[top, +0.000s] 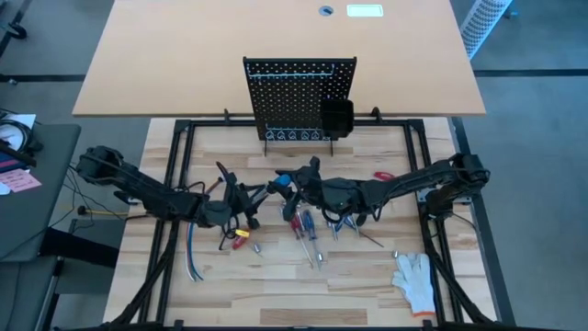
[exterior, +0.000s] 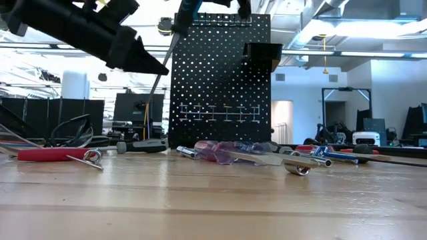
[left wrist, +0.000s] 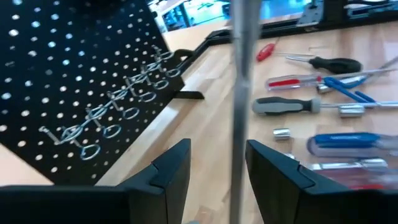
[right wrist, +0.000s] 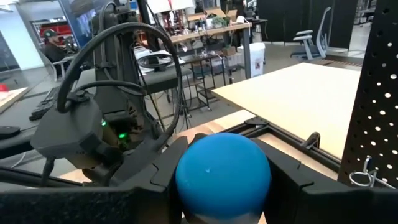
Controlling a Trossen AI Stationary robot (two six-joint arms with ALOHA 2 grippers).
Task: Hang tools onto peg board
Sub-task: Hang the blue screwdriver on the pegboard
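Table (top: 276,276): it is filling the lower half of the high view and is carrying everything else.
Board (top: 299,97): the peg board is standing upright at the upper centre, with a black bin (top: 336,117) hanging on its right side. No tool is hanging on it yet.
Right gripper (top: 292,184): it is hovering at the centre, in front of the board, and is gripping the blue handle (right wrist: 222,171) of a screwdriver (top: 278,184) tightly, above the table.
Left gripper (top: 246,198): it is sitting just left of the right one. Its fingers (left wrist: 171,171) are standing apart on both sides of the metal shaft (left wrist: 239,93), with a gap on each side, so it is grasping nothing.
Loose tools (top: 308,230): screwdrivers and bits are lying scattered below the centre, under both grippers.
Glove (top: 416,280): it is lying at the lower right, well apart from the work.
Cables (top: 193,257): they are lying at the lower left, near the left arm.
Hooks (left wrist: 106,115): small wire rings are running in a row low on the board.
Risk, slipping: if the right gripper is letting go before the left one is closing well, I think the screwdriver is going to fall among the loose tools.
Risk, collision: the two grippers are working very near, so a small wrong move could be knocking them together.
Risk, missing: the rings are narrow, so a tilted shaft could be hitting the board and not entering.
In the way: nothing is standing between the grippers and the board, as far as I can see.
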